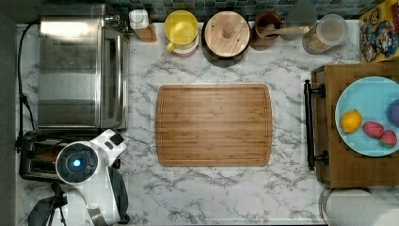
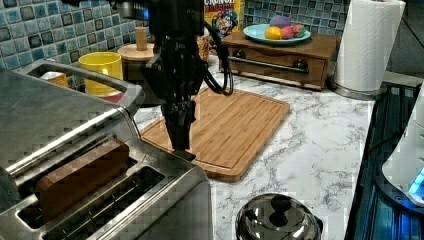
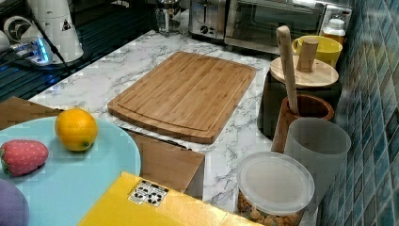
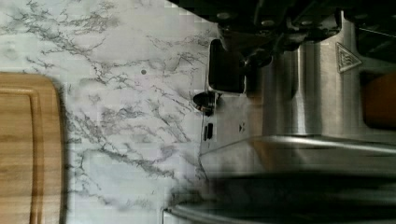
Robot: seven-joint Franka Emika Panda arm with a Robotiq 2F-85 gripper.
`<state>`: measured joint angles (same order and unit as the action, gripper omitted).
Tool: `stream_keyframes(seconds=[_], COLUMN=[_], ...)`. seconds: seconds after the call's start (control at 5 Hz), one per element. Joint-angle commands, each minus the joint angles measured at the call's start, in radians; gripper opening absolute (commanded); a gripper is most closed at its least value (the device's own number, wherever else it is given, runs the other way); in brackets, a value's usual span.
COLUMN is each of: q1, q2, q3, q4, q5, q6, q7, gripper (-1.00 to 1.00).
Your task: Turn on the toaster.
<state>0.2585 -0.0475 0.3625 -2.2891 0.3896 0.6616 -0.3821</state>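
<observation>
The toaster (image 2: 150,200) is a small steel box at the left view's lower left, with a brown slice (image 2: 82,180) standing in one slot. In the top view the toaster (image 1: 35,157) lies at the lower left, half covered by my arm. My gripper (image 2: 181,148) points straight down at the toaster's far end, fingers shut together, tips right at the black lever (image 2: 186,155). The wrist view shows the black lever (image 4: 226,67) on the toaster's steel end (image 4: 299,107), just beside my gripper (image 4: 254,53). In the right view the toaster (image 3: 207,18) stands far back.
A large steel toaster oven (image 1: 80,66) stands right beside the toaster. A wooden cutting board (image 1: 214,125) lies mid-counter. A round steel kettle (image 2: 277,220) sits near the front edge. Jars and a yellow mug (image 1: 181,29) line the wall; a fruit plate (image 1: 364,117) sits on a wooden box.
</observation>
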Motion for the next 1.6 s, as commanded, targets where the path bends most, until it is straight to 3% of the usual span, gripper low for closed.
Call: stream_keyframes(seconds=[0.2, 0.6, 1.2, 1.6], q1=[-0.012, 0.024, 0.007, -0.018], q2=[0.03, 0.101, 0.283, 0.367], q3=[-0.011, 0.018, -0.005, -0.013], q4=[0.0, 0.049, 0.027, -0.034], q5=[-0.095, -0.062, -0.13, -0.062], q6=[0.04, 0.025, 0.072, 0.145], q7=[0.116, 0.082, 0.129, 0.074], gripper=[-1.0, -1.0, -1.0, -1.0])
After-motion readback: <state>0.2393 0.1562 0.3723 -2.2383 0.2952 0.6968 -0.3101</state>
